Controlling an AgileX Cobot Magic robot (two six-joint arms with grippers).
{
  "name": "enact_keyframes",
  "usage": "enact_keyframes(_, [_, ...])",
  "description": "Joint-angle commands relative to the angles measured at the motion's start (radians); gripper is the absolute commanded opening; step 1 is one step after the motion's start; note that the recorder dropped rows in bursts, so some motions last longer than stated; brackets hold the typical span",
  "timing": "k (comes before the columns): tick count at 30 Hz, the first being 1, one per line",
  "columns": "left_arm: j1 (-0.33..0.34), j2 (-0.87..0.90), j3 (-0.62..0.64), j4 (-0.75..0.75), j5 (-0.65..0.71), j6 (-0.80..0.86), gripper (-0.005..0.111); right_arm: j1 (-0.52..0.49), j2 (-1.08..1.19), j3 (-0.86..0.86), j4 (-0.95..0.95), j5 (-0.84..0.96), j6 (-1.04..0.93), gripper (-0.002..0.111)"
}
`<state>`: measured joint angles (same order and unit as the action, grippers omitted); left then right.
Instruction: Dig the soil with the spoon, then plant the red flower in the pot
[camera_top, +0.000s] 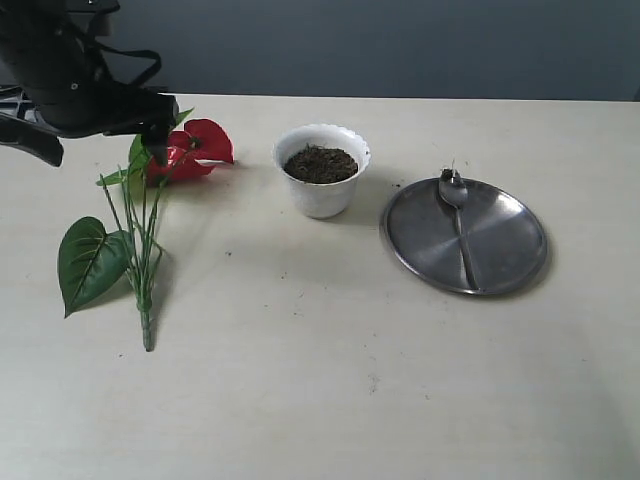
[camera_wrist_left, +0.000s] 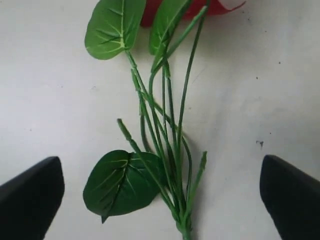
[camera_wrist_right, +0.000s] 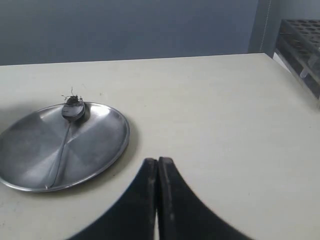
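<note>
The red flower (camera_top: 200, 148) lies flat on the table at the left, stems (camera_wrist_left: 170, 135) and green leaves spread toward the front. My left gripper (camera_top: 100, 145) hovers above it, open wide, with one finger (camera_wrist_left: 30, 197) on each side of the stems and touching nothing. The white pot (camera_top: 322, 195) stands in the middle, filled with dark soil (camera_top: 320, 163). The spoon (camera_top: 458, 225) rests on a round steel plate (camera_top: 510, 265) to the right, with crumbs of soil in its bowl (camera_wrist_right: 73, 111). My right gripper (camera_wrist_right: 158, 162) is shut and empty above bare table beside the plate (camera_wrist_right: 107, 145); the exterior view does not show it.
A few soil crumbs (camera_top: 372, 380) dot the table in front of the pot. A dark rack (camera_wrist_right: 300, 45) sits at the table's far edge in the right wrist view. A blue-grey wall runs behind the table.
</note>
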<state>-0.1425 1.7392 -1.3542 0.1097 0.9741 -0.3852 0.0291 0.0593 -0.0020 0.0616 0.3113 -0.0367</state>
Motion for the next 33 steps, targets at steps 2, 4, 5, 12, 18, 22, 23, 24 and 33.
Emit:
enact_keyframes(2, [-0.008,0.058,-0.010,0.013,-0.026,-0.073,0.105,-0.006,-0.003,0.002,0.000,-0.007,-0.008,-0.001])
enact_keyframes(4, [-0.009,0.084,-0.010,0.011,-0.016,-0.083,0.105,-0.006,-0.003,0.002,0.000,-0.007,-0.008,-0.001])
enact_keyframes(5, [-0.012,0.103,-0.010,0.009,-0.016,-0.085,0.105,-0.006,-0.003,0.002,0.000,-0.007,-0.008,-0.001])
enact_keyframes(12, [-0.029,0.173,-0.010,0.024,-0.080,-0.108,0.105,-0.006,-0.003,0.002,0.000,-0.007,-0.008,-0.001])
enact_keyframes(18, [-0.029,0.228,-0.010,0.023,-0.108,-0.108,0.105,-0.006,-0.003,0.002,0.000,-0.007,-0.008,-0.001])
enact_keyframes(22, [-0.029,0.258,-0.010,0.023,-0.130,-0.109,0.105,-0.006,-0.003,0.002,0.000,-0.007,-0.008,-0.001])
enact_keyframes(23, [-0.029,0.263,-0.010,0.023,-0.136,-0.109,0.105,-0.006,-0.003,0.002,0.000,-0.007,-0.008,-0.001])
enact_keyframes(24, [-0.029,0.265,-0.010,0.021,-0.142,-0.113,0.105,-0.006,-0.003,0.002,0.000,-0.007,-0.008,-0.001])
enact_keyframes(33, [-0.029,0.283,-0.010,0.023,-0.186,-0.112,0.105,-0.006,-0.003,0.002,0.000,-0.007,-0.008,-0.001])
